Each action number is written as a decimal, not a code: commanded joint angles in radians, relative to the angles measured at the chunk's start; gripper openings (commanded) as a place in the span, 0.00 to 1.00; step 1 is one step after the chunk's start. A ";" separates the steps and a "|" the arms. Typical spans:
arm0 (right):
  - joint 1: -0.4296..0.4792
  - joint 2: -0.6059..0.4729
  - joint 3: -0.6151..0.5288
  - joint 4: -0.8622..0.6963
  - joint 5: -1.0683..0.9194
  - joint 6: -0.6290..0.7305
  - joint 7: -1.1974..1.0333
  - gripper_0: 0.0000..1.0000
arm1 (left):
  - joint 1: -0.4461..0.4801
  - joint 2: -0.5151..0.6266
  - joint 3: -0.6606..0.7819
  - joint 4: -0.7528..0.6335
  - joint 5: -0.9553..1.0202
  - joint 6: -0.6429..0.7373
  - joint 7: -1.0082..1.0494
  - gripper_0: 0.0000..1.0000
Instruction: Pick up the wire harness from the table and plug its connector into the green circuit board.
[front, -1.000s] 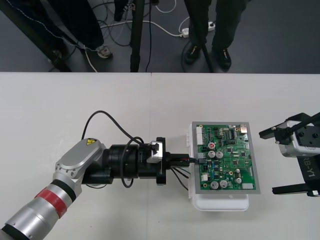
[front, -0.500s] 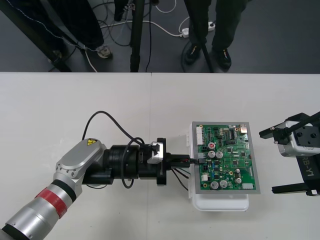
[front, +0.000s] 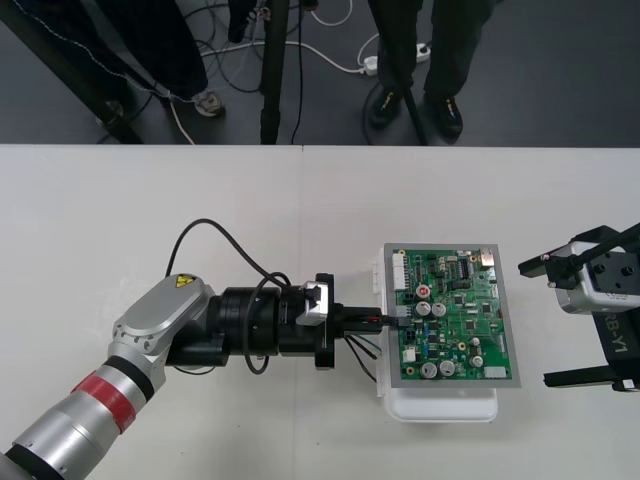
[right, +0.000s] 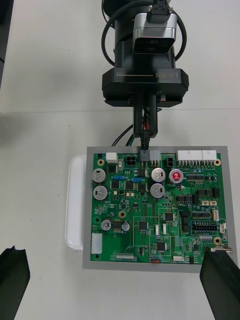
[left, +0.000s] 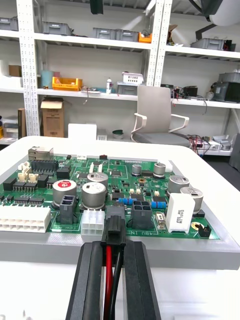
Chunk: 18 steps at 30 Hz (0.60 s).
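- The wire harness (left: 111, 285) is held at its small black plug (left: 114, 227); red and black wires run back between the two black fingers (left: 90, 285) that pinch it.
- The plug's tip meets the near edge of the green circuit board (front: 455, 318), just beside a white connector (left: 92, 221) (whether it is seated in a socket cannot be told).
- The left gripper (front: 378, 320) lies almost level with the table, its jaws closed narrowly on the plug; its arm reaches in from the lower left.
- The board rests on a white base (front: 440, 408) on the light table (front: 200, 200).
- The right gripper (front: 550, 322) waits off the board's far side, jaws spread wide and holding nothing.
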 joint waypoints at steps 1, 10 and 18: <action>-0.025 0.012 0.016 0.003 0.008 -0.005 -0.024 1.00 | -0.037 -0.035 -0.027 -0.012 0.020 0.028 0.003 0.00; -0.025 0.012 0.018 0.005 0.008 -0.005 -0.024 1.00 | -0.037 -0.035 -0.026 -0.011 0.009 0.028 -0.008 0.00; -0.025 0.012 0.016 0.003 0.005 -0.005 -0.024 1.00 | -0.037 -0.035 -0.026 -0.011 0.005 0.035 -0.014 0.00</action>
